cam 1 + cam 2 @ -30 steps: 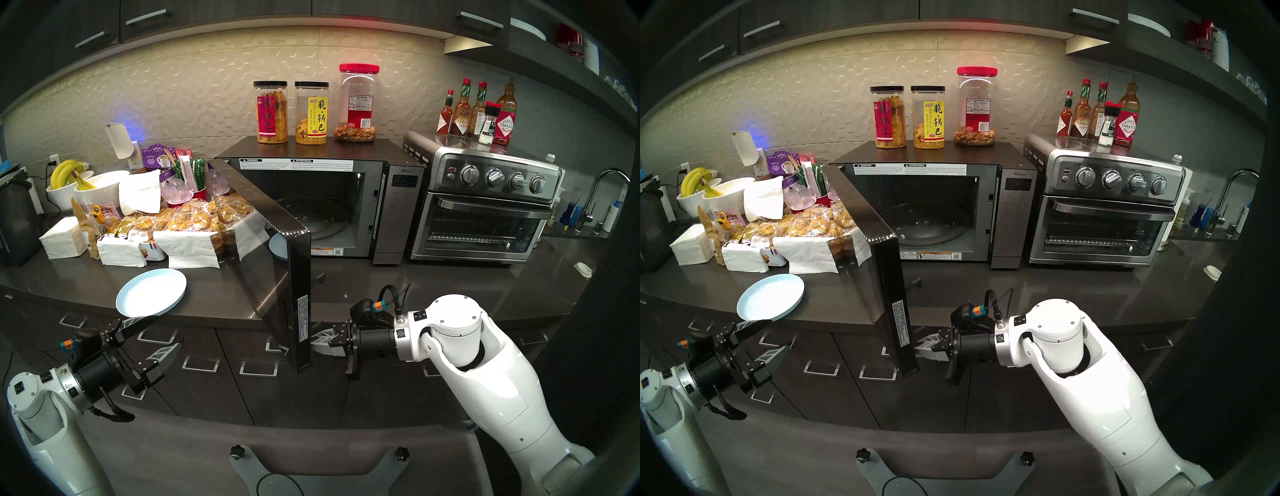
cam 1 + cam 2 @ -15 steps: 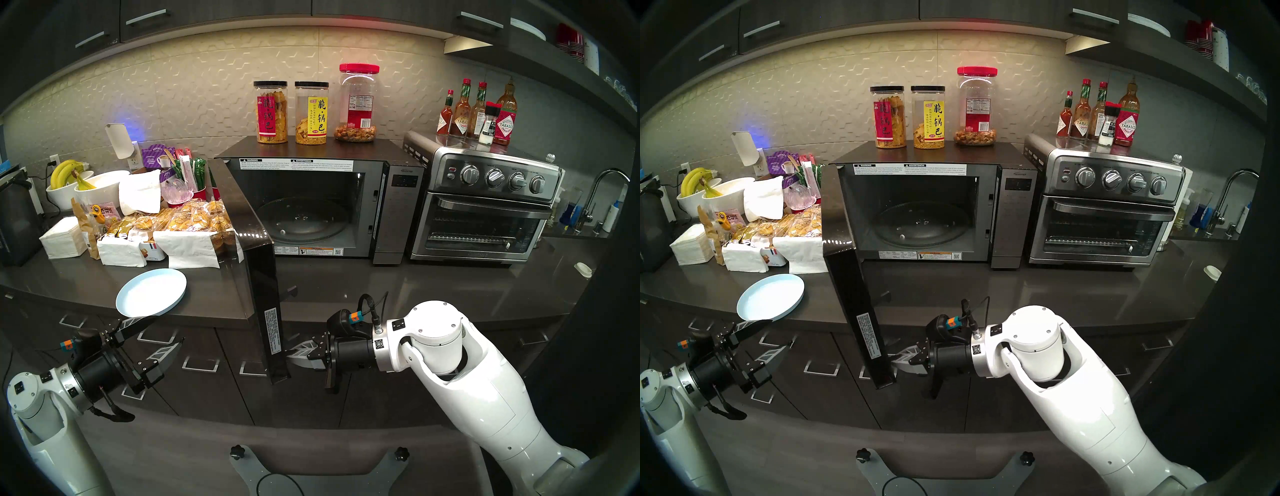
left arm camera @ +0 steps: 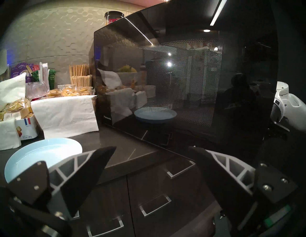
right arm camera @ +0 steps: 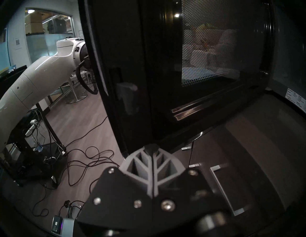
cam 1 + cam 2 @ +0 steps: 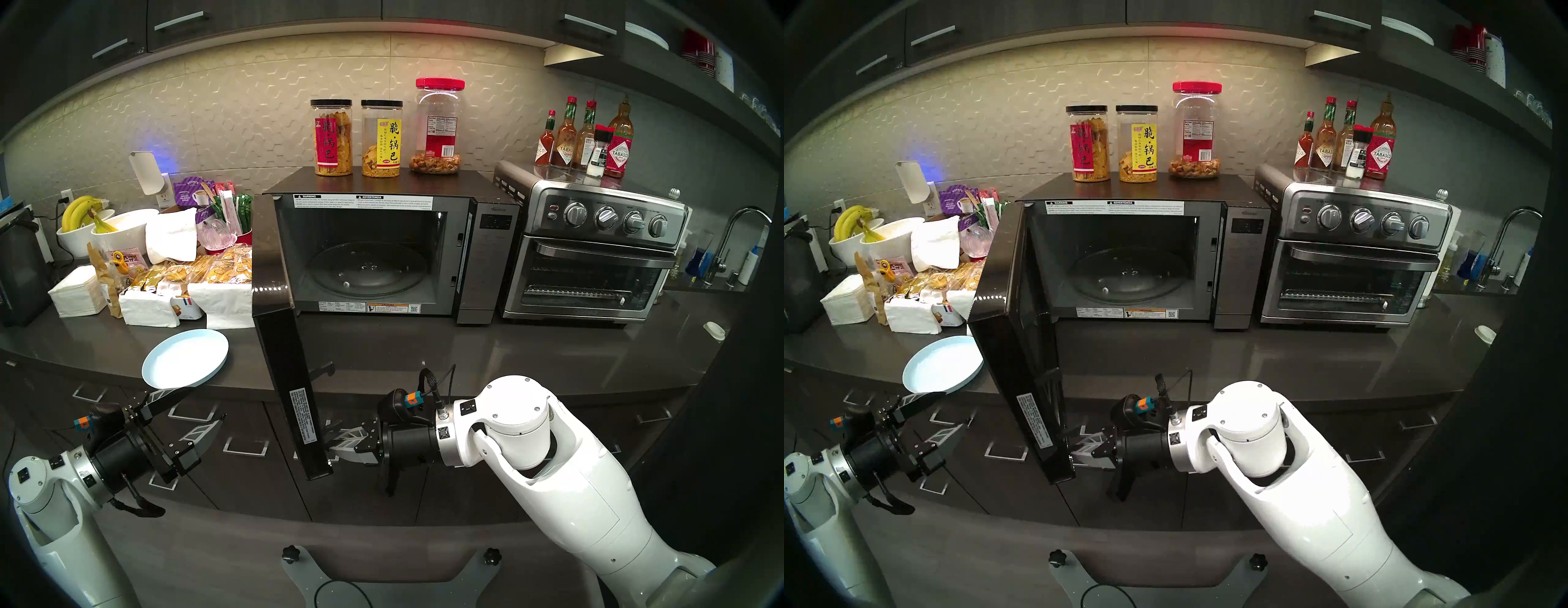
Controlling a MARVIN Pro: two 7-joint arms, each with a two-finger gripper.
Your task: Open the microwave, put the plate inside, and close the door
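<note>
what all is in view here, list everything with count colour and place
microwave: 1, black and silver, back middle of counter, cavity with only its glass tray
door: 1, glossy black, swung wide open to the left
plate: 1, pale blue, front left edge of counter, left of the door
jars: 3, clear, two black lids and one red, on top of the microwave
toaster oven: 1, steel, right of the microwave
sauce bottles: 4 plus a shaker, red and orange, on the toaster oven
bananas: 1 bunch, yellow, in white bowls far left
snack packs: a pile, yellow, left of the microwave
napkins: 1 stack, white, far left
faucet: 1, silver, far right
left gripper: open, below the plate
right gripper: shut, against the door's inner lower edge
</note>
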